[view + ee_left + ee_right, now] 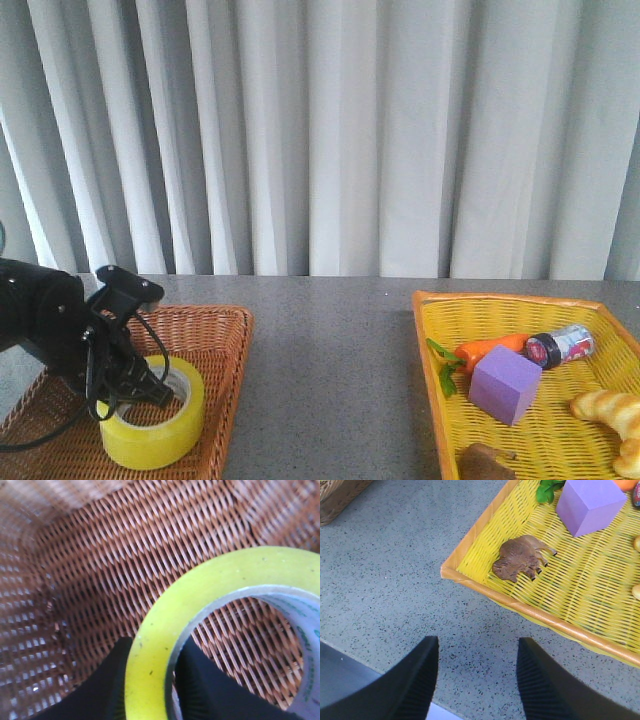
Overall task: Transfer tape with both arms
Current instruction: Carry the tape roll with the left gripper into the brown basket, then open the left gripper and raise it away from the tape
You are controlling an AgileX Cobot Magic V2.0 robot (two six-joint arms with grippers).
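Observation:
The tape (160,432), a wide yellow-green roll with a white printed core, sits in the brown wicker basket (226,330) at the left. My left gripper (150,392) reaches down into it. In the left wrist view the tape (200,590) has its wall between the two black fingers (100,692), one outside the roll and one inside the core, so my left gripper (150,682) is shut on that wall. My right gripper (477,675) is open over bare grey table, near a corner of the yellow basket (480,587). It does not show in the front view.
The yellow basket (432,330) at the right holds a purple cube (505,385), a carrot (487,350), a small can (560,346), bread (610,408) and a brown animal figure (520,557). A grey tabletop strip (330,380) lies between the baskets. Curtains hang behind.

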